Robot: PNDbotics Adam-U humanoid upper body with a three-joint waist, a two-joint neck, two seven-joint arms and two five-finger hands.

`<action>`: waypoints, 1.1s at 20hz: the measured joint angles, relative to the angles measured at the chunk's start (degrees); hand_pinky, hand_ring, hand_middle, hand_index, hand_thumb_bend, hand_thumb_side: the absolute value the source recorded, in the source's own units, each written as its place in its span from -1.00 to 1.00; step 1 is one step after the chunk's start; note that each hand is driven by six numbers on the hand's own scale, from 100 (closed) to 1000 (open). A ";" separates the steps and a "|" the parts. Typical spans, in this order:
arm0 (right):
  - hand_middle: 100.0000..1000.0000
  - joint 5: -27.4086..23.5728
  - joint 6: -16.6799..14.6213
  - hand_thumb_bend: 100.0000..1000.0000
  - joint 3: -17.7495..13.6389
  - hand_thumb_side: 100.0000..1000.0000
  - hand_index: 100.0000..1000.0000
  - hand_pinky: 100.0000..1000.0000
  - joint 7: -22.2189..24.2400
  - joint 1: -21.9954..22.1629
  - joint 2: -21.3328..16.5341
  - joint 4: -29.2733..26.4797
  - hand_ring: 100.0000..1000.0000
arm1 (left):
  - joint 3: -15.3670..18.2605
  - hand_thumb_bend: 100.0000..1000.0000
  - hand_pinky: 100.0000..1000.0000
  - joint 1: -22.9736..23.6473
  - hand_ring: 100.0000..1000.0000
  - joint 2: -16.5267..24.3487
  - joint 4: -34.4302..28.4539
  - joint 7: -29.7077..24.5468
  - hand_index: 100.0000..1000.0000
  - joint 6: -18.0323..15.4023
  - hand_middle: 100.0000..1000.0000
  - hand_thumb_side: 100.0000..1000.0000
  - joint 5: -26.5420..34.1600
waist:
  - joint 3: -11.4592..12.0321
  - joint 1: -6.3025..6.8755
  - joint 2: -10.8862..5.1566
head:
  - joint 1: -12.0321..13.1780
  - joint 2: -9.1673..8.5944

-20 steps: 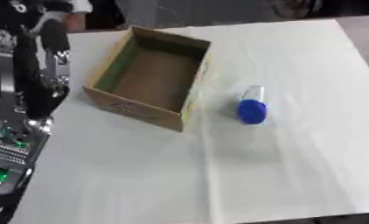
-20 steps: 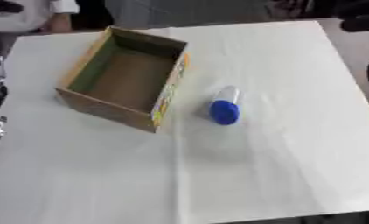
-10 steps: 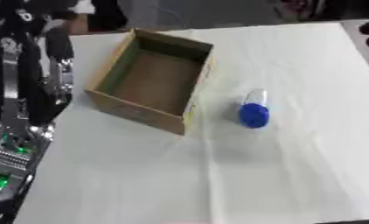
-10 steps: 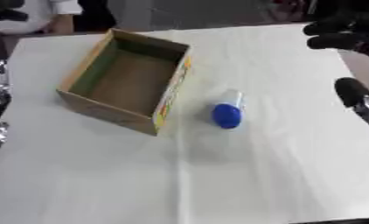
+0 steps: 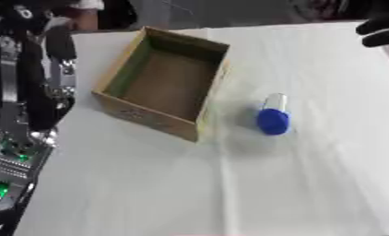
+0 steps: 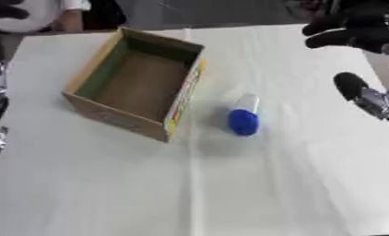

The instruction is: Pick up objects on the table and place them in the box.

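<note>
open-topped brown cardboard box (image 5: 165, 83) with a green inner lining stands empty at about ten o'clock on the white cloth-covered worktop (image 5: 230, 193), set askew so one corner points toward the viewer. the only loose item visible, a small cylindrical container with a blue cap and a pale body (image 5: 272, 116), lies on its side just right of the box, apart from its wall, cap end toward six o'clock. the robot's black right hand (image 6: 355, 34) hangs at two o'clock, above the worktop's far right edge and well apart from the container, fingers spread open, holding nothing. the left hand (image 5: 36, 60) hangs at nine o'clock beside the box, blurred among black and silver links; how its fingers stand cannot be told. judged risks: the container is round and lying flat, so a fingertip landing off-centre would probably roll it sideways, toward three o'clock or against the box. a reach coming in low from two o'clock could push it rather than straddle it. the cloth shows creases; dragging fingers might bunch it and shift the container. the light box could slide if nudged, and a release over its near rim instead of its middle could let the container bounce out.
</note>
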 measured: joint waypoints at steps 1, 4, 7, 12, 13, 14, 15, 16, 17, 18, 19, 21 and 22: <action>0.74 1.01 -0.50 -1.00 0.00 1.00 0.81 0.72 -0.05 -0.33 0.48 1.01 0.69 | 0.00 -1.00 0.21 -0.23 0.31 -0.02 0.00 -0.04 0.48 -0.02 0.76 0.39 0.09 | 0.21 -0.03 0.25 | -0.01 -0.01; 0.74 3.33 -1.66 -1.00 0.02 1.00 0.82 0.72 -0.59 -1.06 1.60 3.88 0.69 | -0.01 -1.00 0.21 -0.95 0.31 -0.03 0.00 -0.19 0.48 -0.06 0.76 0.39 0.32 | 0.62 -0.16 0.77 | -0.03 -0.09; 0.73 4.82 -2.40 -1.00 0.10 1.00 0.82 0.72 -0.97 -1.87 2.41 6.65 0.65 | -0.01 -1.00 0.22 -1.72 0.32 -0.03 0.00 -0.29 0.48 -0.11 0.76 0.39 0.58 | 1.13 -0.30 1.10 | -0.03 -0.17; 0.74 7.37 -3.10 -1.00 0.13 1.00 0.81 0.71 -1.50 -3.32 3.28 11.06 0.65 | -0.01 -1.00 0.22 -3.26 0.32 -0.05 0.00 -0.53 0.48 -0.16 0.76 0.39 1.02 | 2.00 -0.60 1.72 | -0.04 -1.19; 0.73 7.80 -3.15 -1.00 0.12 1.00 0.81 0.71 -1.64 -3.43 3.48 11.89 0.65 | -0.01 -1.00 0.22 -3.52 0.32 -0.07 0.00 -0.57 0.48 -0.12 0.76 0.39 1.11 | 2.24 -0.64 1.88 | -0.04 -1.51; 0.74 8.24 -3.20 -1.00 0.12 1.00 0.81 0.70 -1.82 -3.49 3.59 12.57 0.65 | -0.01 -1.00 0.22 -3.75 0.32 -0.15 0.00 -0.59 0.49 -0.10 0.76 0.39 1.19 | 2.48 -0.70 2.06 | -0.05 -1.72; 0.74 8.65 -3.22 -1.00 0.12 1.00 0.81 0.71 -2.02 -3.60 3.86 13.18 0.66 | 0.00 -1.00 0.22 -4.14 0.32 -0.30 0.00 -0.61 0.48 -0.08 0.76 0.39 1.29 | 2.70 -0.79 2.20 | -0.05 -2.04; 0.75 9.02 -3.28 -1.00 0.13 1.00 0.82 0.70 -2.19 -3.63 4.04 13.70 0.66 | 0.00 -1.00 0.22 -4.52 0.32 -0.45 0.00 -0.69 0.48 0.00 0.76 0.39 1.37 | 2.97 -0.86 2.39 | -0.05 -2.23; 0.75 9.39 -3.39 -1.00 0.13 1.00 0.82 0.70 -2.35 -3.63 4.22 14.11 0.66 | 0.00 -1.00 0.22 -4.78 0.32 -0.49 0.00 -0.80 0.48 0.10 0.76 0.39 1.41 | 3.18 -0.89 2.61 | -0.05 -2.52; 0.77 9.63 -3.47 -1.00 0.16 1.00 0.83 0.71 -2.51 -3.63 4.47 14.50 0.67 | 0.00 -1.00 0.22 -5.06 0.32 -0.50 0.00 -0.88 0.48 0.19 0.76 0.40 1.43 | 3.37 -0.91 2.84 | -0.05 -2.67; 0.77 9.90 -3.57 -1.00 0.23 1.00 0.83 0.71 -2.66 -3.63 4.67 14.87 0.67 | 0.00 -1.00 0.22 -5.40 0.32 -0.51 0.00 -1.04 0.48 0.35 0.76 0.40 1.47 | 3.55 -0.95 3.09 | -0.05 -2.81; 0.77 10.53 -3.51 -1.00 0.32 1.00 0.84 0.72 -2.77 -3.63 5.08 15.38 0.68 | 0.00 -1.00 0.22 -5.96 0.31 -0.53 0.00 -1.36 0.48 0.68 0.76 0.40 1.49 | 3.97 -1.15 3.52 | -0.05 -3.12; 0.76 10.90 -3.41 -1.00 0.32 1.00 0.87 0.72 -2.87 -3.62 5.26 15.53 0.68 | 0.00 -1.00 0.22 -6.16 0.31 -0.55 0.00 -1.54 0.48 0.88 0.76 0.41 1.49 | 4.09 -1.23 3.70 | -0.03 -3.13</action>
